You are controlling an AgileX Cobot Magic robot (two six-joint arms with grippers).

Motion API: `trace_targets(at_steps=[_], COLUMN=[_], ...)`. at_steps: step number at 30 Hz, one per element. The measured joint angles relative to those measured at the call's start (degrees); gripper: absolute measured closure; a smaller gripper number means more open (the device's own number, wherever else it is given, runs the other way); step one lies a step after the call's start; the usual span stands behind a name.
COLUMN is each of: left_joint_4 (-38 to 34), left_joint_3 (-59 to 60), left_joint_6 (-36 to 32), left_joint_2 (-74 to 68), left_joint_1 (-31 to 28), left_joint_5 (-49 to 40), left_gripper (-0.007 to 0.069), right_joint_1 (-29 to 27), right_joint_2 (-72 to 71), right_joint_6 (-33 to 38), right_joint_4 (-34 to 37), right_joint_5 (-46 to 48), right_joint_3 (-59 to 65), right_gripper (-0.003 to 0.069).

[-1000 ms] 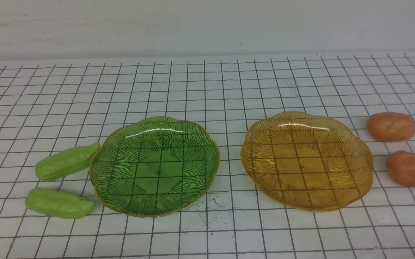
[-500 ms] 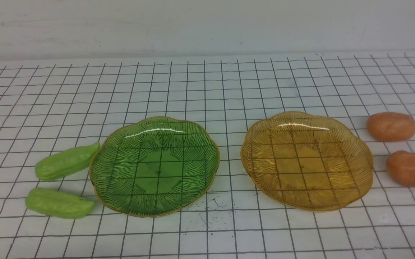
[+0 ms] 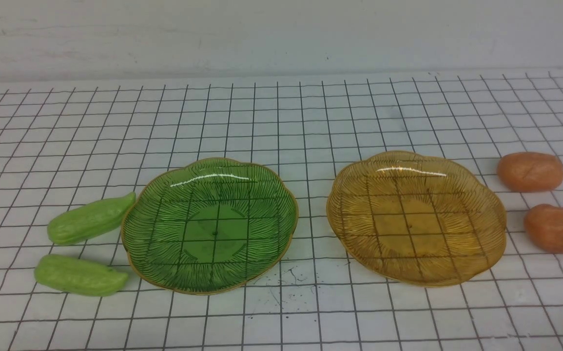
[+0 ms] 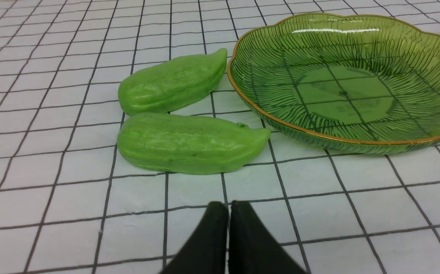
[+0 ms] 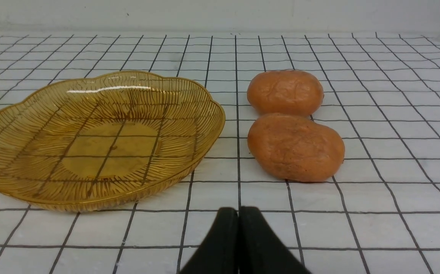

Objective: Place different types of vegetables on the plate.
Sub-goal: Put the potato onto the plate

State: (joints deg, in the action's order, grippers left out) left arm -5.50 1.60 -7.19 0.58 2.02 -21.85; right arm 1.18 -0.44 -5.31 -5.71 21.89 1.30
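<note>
Two light-green cucumber-like pieces lie left of the green plate [image 3: 210,225]: a far one [image 3: 89,219] touching its rim and a near one [image 3: 80,276]. They also show in the left wrist view, far [image 4: 172,81] and near [image 4: 189,143]. Two orange-brown potato-like lumps lie right of the amber plate [image 3: 415,217]: far [image 3: 530,171] and near [image 3: 558,229], also in the right wrist view [image 5: 284,92], [image 5: 295,147]. My left gripper [image 4: 229,207] is shut and empty, short of the near cucumber. My right gripper [image 5: 238,213] is shut and empty, short of the near potato. Neither gripper shows in the front view.
Both plates are empty and sit side by side on a white grid-lined table [image 3: 281,122]. A pale wall [image 3: 281,34] stands behind the table's far edge. The green plate [image 4: 349,80] and amber plate [image 5: 98,137] show in the wrist views.
</note>
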Motion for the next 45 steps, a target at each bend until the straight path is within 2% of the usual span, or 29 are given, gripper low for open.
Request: trace_targets(at_steps=[9,11,12,13,14,16,21,23,26,28,31,35,38,40,42,45], left_joint_4=[-0.7,-6.2,-11.4,-18.2,-24.5,-36.9,-53.7,-56.6,-61.7,-62.8,-63.0,-63.0,-63.1,-62.6,-61.6,-56.9], left_joint_3=[0.0,0.0,0.0,0.0,0.0,0.0,0.0,0.0,0.0,-1.0,-7.0,-15.3,-19.2,-20.3,-20.9,-24.6], left_joint_6=[0.5,3.9,6.4,10.8,14.2,19.9,22.1,21.1,17.5,13.9,5.1,-5.6,-12.9,-15.2,-16.6,-21.1], left_joint_2=[0.0,0.0,0.0,0.0,0.0,0.0,0.0,0.0,0.0,0.0,-0.1,-4.7,-14.0,-20.4,-25.9,-41.6], left_joint_1=[0.0,0.0,0.0,0.0,0.0,0.0,0.0,0.0,0.0,0.0,0.0,0.0,0.0,0.0,0.0,0.0], left_joint_5=[0.0,0.0,0.0,0.1,0.3,0.9,4.6,7.0,9.1,8.9,8.9,8.5,3.6,-2.1,-6.5,-17.7], left_gripper=[0.0632,0.0632,0.0632,0.0632,0.0632,0.0632,0.0632,0.0632,0.0632,0.0632,0.0632,0.0632,0.0632,0.0632,0.0632,0.0632], right_joint_1=[0.0,0.0,0.0,0.0,0.0,0.0,0.0,0.0,0.0,0.0,0.0,0.0,0.0,0.0,0.0,0.0], right_joint_2=[0.0,0.0,0.0,0.0,0.0,0.0,0.0,0.0,0.0,0.0,1.3,9.7,24.6,33.7,40.0,55.0], right_joint_6=[-0.4,-5.0,-9.2,-14.7,-18.3,-23.0,-25.6,-25.1,-19.0,-12.5,-0.9,5.8,4.4,0.5,-2.1,-8.2], right_joint_4=[0.0,6.2,11.2,20.2,25.8,33.3,43.2,44.0,44.8,44.4,41.7,36.2,25.9,18.4,12.5,-1.7], right_joint_5=[-0.3,-1.8,-2.7,-4.0,-4.6,-5.2,-6.4,-7.1,-7.6,-7.7,-7.7,-1.1,16.3,25.2,29.9,36.4], right_joint_3=[0.0,0.2,0.3,0.4,0.4,0.4,0.4,0.4,-0.8,-4.7,-14.5,-25.7,-35.8,-40.1,-42.8,-47.4], right_gripper=[0.0674,0.0674,0.0674,0.0674,0.0674,0.0674,0.0674,0.0674,0.0674,0.0674,0.0674,0.0674,0.0674,0.0674,0.0674,0.0674])
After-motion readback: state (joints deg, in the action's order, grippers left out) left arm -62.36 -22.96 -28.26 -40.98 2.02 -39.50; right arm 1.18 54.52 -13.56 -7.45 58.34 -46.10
